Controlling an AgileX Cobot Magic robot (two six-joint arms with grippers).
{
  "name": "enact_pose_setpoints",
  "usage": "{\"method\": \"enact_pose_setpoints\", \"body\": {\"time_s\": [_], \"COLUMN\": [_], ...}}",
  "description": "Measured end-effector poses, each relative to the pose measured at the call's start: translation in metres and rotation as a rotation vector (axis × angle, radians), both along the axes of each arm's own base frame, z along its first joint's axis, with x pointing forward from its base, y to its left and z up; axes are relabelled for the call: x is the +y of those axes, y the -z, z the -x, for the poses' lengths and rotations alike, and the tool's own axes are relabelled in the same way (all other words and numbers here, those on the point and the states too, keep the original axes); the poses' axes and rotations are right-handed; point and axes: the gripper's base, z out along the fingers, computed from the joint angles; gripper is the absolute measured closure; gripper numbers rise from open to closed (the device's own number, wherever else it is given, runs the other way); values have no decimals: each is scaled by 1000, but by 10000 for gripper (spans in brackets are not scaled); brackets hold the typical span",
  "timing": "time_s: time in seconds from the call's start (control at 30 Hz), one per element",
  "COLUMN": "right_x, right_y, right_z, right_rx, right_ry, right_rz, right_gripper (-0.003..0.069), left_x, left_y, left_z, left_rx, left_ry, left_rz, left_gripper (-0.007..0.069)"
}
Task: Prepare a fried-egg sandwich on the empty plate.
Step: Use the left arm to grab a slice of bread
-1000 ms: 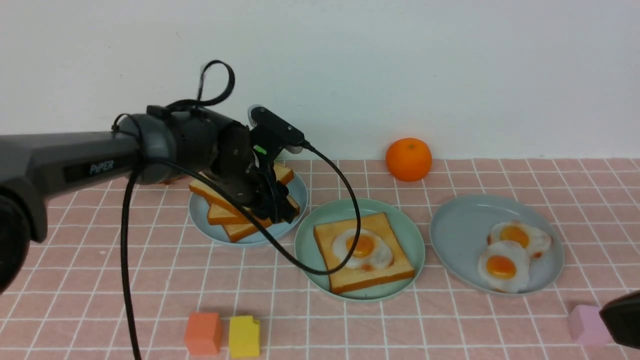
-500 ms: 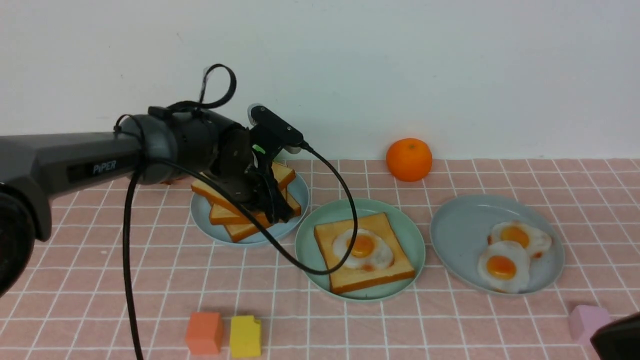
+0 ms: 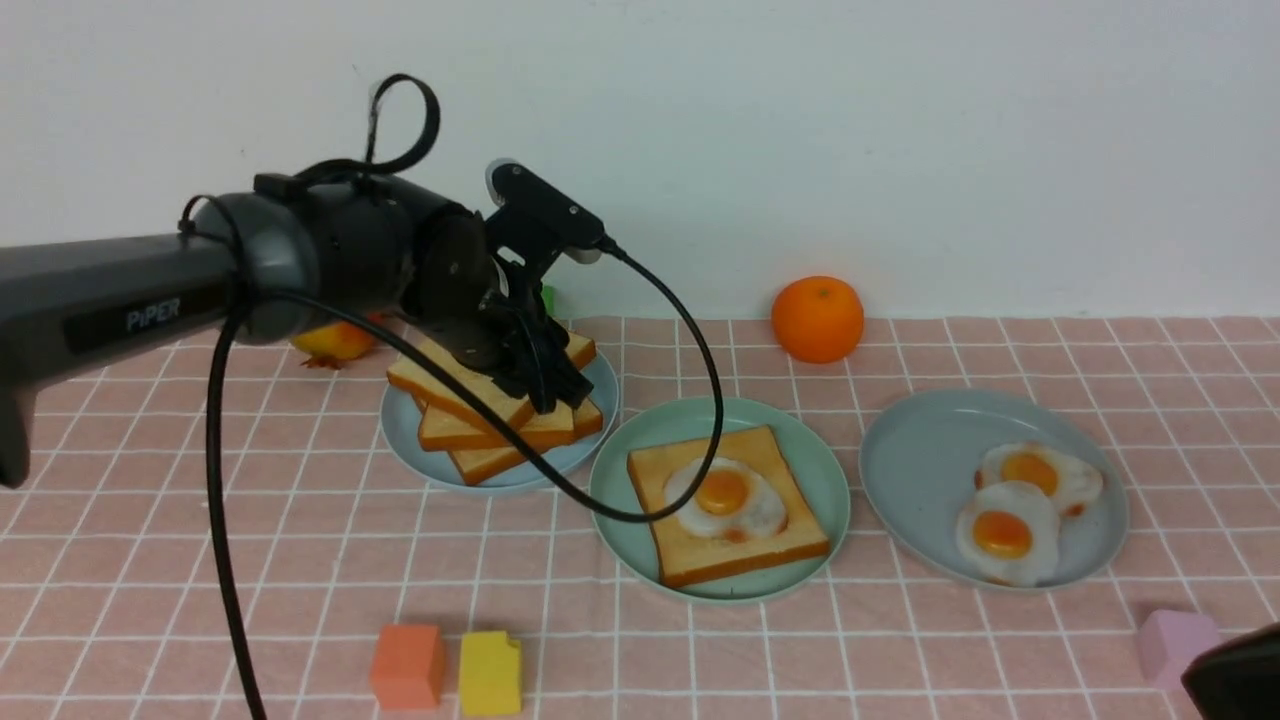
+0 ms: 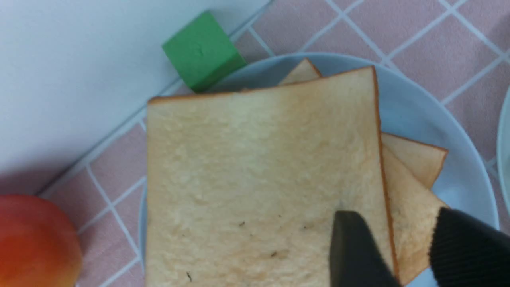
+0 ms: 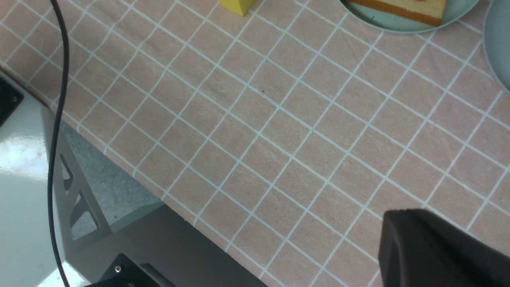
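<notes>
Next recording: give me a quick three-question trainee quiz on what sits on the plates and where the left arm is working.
1. Multiple choice: what lies on the mint-green plate?
A) one toast slice with a fried egg on it
B) a pile of plain toast
C) nothing
2. True or false: the right-hand blue-grey plate holds three fried eggs.
3. Short answer: which thing is the left gripper at?

Key:
1. A.
2. False: it holds two eggs, the front egg and the back egg.
3. The top slice of the toast pile, at the edge of the slice.
</notes>
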Motion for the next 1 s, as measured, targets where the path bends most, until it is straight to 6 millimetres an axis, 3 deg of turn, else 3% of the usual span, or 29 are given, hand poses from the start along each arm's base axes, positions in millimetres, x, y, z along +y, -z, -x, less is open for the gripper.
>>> {"method": "enact_pose_setpoints", "body": {"time_s": [0.23, 0.47, 0.57, 0.73, 0.87, 1.0], "right_x": [0, 0, 0, 0, 2, 1], "right_y": [0, 0, 0, 0, 0, 0], "right_z": [0, 0, 0, 0, 3, 4], "right_rx": [-1, 0, 0, 4, 30, 32], "right_ry": [-2, -2, -2, -4, -14, -17], "right_rz": [1, 0, 0, -3, -20, -26], "right_gripper": [627, 627, 626, 624, 622, 619], "left_x": [0, -1, -2, -1, 0, 1], "left_y": [3, 36, 40, 41, 39, 25], "left_z": [-3, -11, -12, -14, -13, -9], "left_rx": [-20, 28, 26, 32, 32, 20], "left_ry": [-1, -1, 3, -13, -17, -14], "left_rz": [14, -9, -16, -9, -11, -16], "left_gripper": [247, 246, 257, 379, 571, 575]}}
